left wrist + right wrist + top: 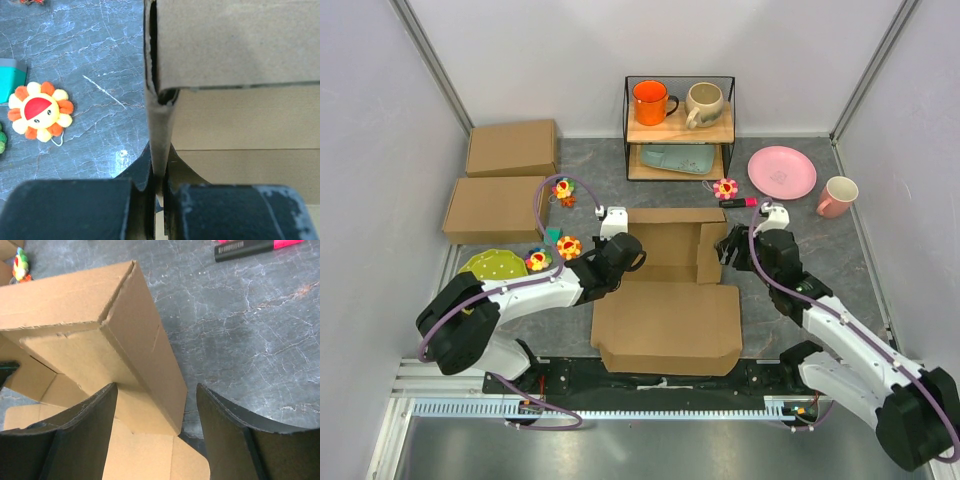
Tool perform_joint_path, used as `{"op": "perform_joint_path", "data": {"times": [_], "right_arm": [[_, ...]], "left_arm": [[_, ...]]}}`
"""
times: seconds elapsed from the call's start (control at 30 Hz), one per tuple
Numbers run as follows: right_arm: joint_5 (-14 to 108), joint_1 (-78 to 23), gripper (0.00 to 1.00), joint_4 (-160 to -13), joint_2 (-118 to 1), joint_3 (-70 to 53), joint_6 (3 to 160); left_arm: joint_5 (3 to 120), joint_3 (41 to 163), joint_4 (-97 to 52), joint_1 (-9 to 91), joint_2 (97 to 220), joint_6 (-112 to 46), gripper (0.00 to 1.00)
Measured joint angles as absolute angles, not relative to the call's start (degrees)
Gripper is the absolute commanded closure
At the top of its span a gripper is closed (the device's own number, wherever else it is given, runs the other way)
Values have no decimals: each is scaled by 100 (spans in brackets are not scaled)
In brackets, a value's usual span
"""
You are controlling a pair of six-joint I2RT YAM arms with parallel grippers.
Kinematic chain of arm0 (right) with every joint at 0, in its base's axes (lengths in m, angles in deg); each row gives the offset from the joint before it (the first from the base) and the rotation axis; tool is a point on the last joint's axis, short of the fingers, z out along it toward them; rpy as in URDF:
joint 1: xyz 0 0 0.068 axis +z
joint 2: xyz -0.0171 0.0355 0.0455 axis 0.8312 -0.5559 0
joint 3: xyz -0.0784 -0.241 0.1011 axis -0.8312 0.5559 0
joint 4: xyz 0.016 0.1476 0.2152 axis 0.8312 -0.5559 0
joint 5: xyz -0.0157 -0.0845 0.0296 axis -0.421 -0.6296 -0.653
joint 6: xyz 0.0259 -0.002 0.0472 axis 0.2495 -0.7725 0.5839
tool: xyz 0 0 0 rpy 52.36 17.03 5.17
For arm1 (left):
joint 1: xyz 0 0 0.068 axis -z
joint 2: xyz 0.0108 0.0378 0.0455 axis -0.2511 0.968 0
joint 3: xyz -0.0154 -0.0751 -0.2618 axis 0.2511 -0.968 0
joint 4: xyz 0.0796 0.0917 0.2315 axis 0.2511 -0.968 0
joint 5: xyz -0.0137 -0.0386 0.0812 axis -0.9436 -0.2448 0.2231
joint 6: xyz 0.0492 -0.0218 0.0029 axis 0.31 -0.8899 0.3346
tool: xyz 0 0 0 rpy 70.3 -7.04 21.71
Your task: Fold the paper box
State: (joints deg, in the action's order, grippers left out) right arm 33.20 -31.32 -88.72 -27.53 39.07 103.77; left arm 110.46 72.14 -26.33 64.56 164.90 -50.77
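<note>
Paper box (pixel 667 318): brown corrugated cardboard, walls raised.
Left end effector (pixel 159 195): pinching a thin wall edge.
Right end effector (pixel 156 400): spread, wall between fingers.

A grey, white-veined marbled surface (pixel 790 225) fills the enclosure. Pale, plain walls close it on three sides: a back wall (pixel 650 50), a left wall (pixel 370 150) and a right wall (pixel 920 130). Slim metal posts (pixel 432 62) run up the two back corners. A black wire-frame shelf (pixel 680 134) with two wooden boards stands against the back wall. A ribbed metal rail (pixel 620 408) runs along the near edge. The light is soft and even, with faint shadows.
</note>
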Motion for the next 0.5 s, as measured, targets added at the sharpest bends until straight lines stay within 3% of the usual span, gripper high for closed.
{"op": "perform_joint_path", "data": {"times": [0.33, 0.5], "right_arm": [[2986, -2957, 29, -8339, -3883, 3555, 10124], [2494, -2715, 39, -8050, -4427, 3251, 9864]], "left_arm": [[11079, 7260, -2731, 6478, 16492, -5037, 98], [11186, 7271, -2744, 6478, 16510, -5022, 98]]}}
